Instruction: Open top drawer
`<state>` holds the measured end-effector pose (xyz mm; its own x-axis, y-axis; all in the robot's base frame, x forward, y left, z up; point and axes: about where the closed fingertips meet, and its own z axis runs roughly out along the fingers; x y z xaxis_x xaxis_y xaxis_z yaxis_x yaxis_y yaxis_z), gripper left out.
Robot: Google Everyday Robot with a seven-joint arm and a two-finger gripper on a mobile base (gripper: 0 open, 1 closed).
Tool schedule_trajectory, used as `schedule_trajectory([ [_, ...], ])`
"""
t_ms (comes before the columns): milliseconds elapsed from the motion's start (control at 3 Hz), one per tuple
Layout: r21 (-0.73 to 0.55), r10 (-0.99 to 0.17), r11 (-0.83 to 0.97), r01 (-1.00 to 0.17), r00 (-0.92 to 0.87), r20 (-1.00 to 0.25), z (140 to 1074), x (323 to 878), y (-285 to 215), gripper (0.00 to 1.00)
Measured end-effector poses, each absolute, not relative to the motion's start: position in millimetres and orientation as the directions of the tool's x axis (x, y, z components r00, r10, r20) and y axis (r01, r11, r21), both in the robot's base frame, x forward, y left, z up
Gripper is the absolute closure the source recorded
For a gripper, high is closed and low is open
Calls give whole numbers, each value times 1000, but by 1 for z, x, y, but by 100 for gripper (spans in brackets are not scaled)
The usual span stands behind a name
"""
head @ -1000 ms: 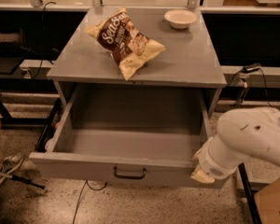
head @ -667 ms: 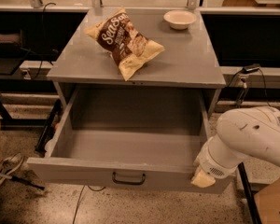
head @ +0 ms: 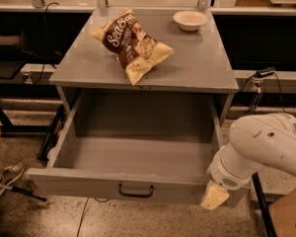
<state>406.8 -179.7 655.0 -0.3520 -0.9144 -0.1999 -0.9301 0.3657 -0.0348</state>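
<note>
The top drawer (head: 79, 182) is a wide grey metal drawer under the cabinet top. It stands pulled far out toward me, and its deep grey box is bare inside. Its small black handle (head: 135, 190) sits at the centre of the front. My white arm (head: 266, 147) comes in from the right. The gripper (head: 214, 196), a cream-coloured end piece, is at the drawer front's right corner, right of the handle. No other drawers show.
A brown and yellow chip bag (head: 130, 43) and a small white bowl (head: 190, 19) lie on the grey cabinet top (head: 202, 68). Black shelving and cables stand behind on both sides. A shoe (head: 5, 177) is on the floor at left, and a cardboard box (head: 288, 216) at lower right.
The drawer front has slid a little further out toward me. The arm's end has hardly moved, staying at the right corner.
</note>
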Motion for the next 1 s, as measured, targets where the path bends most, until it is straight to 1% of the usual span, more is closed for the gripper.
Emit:
schedule_trajectory([
  [333,-90,-918,353,-931,-326,-226,675,414,-185,0],
  [667,-186,-915,351,-918,-295,-273,719,423,-204,0],
  [1000,-259,-903,367,-893,-276,-329,769,440,-241,0],
])
